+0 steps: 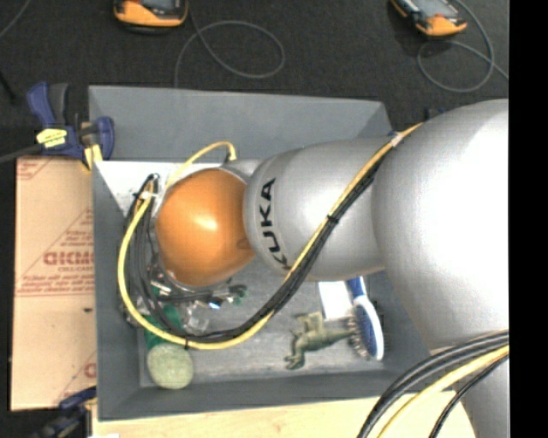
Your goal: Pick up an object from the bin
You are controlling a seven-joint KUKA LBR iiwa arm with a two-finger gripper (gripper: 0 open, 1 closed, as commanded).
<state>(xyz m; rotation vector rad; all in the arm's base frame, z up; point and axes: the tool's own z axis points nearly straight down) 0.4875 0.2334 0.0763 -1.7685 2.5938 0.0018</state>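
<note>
Gripper low at the bin's left (spread or clamped: cannot tell), near a pale green ball; probably grasp stage, next a secure closing and lift.

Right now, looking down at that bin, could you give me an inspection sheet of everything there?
Surface: grey metal bin, floor partly bare.
Job's things: pale green ball at lower left; olive toy dinosaur and blue-and-white brush at lower right.
Clutter: green bits under the gripper, kind unclear.
Grippers: gripper low over the bin's left side, beneath the orange cover.
Cables: yellow cable loops round the cover and runs along the arm.
Surroundings: dark floor; two orange-and-black devices at the top edge.
</note>
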